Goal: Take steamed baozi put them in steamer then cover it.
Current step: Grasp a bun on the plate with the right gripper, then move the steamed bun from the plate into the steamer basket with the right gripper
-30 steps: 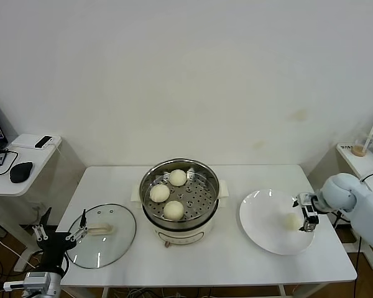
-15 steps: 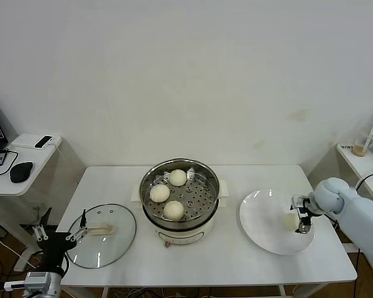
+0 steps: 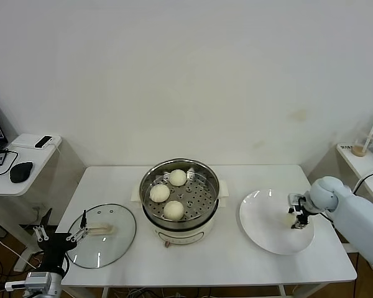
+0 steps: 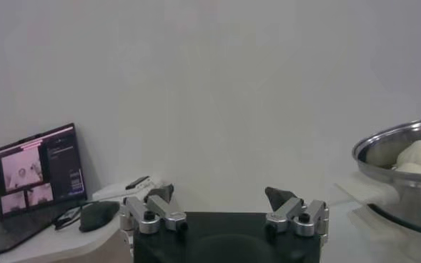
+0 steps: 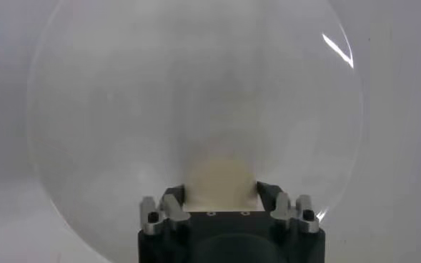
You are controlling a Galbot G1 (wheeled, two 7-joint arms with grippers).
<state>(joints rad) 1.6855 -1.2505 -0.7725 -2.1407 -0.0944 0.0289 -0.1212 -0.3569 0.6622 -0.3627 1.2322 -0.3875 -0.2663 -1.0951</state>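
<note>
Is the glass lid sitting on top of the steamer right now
No, the cover lies flat on the table to the left of the open steamer, which shows three baozi inside.

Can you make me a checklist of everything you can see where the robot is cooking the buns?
Surface: white rectangular table, dry-looking.
Job's things: shiny round steel steamer on a cream base, uncovered, three off-white round buns inside; fourth bun on the flat white plate; clear glass lid lying flat on the table, left.
Clutter: nothing seen on the table.
Grippers: right gripper closing on the fourth bun over the plate; left gripper open, parked near the lid, holding nothing.
Cables: dark cords under the left side table.
Surroundings: plain wall; laptop, black mouse, cup with straw on side tables.
</note>
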